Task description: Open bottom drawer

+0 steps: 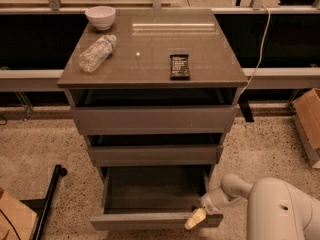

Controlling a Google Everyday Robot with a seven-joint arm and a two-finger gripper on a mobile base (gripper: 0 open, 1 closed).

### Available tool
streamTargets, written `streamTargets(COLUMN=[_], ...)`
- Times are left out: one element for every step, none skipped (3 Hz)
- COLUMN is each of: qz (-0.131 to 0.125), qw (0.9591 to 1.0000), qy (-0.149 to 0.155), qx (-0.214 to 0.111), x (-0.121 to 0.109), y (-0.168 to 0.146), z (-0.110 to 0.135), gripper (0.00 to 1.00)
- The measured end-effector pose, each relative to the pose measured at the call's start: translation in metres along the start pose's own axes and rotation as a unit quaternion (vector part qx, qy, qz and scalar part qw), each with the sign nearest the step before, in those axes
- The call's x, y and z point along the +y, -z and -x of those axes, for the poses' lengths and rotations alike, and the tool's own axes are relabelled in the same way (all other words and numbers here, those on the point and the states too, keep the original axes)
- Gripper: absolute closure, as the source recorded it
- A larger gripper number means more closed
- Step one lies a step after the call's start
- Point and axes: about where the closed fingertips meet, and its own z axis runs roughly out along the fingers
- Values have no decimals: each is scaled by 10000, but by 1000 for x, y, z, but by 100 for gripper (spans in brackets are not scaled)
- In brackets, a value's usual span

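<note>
Camera view, gripper [195,218] at flat-fronted bottom drawer [145,220]

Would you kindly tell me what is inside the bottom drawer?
The bottom drawer shows only a bare dark interior; its front strip is hidden behind the front panel. The gripper sits at the panel's right end.

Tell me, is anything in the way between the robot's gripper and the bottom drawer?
No, nothing visible. The gripper sits at the front panel of the bottom drawer, near its right end, with nothing between them. The black pole lies off to the drawer's left.
</note>
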Motion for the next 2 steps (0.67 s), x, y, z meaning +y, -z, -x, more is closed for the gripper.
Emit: streamTargets(qz=[256, 414], qw=[9993, 9985], qy=[-244, -263], qx=[151, 230], x=[43, 58], y=[0, -8], z=[-29, -36], gripper=[0, 0])
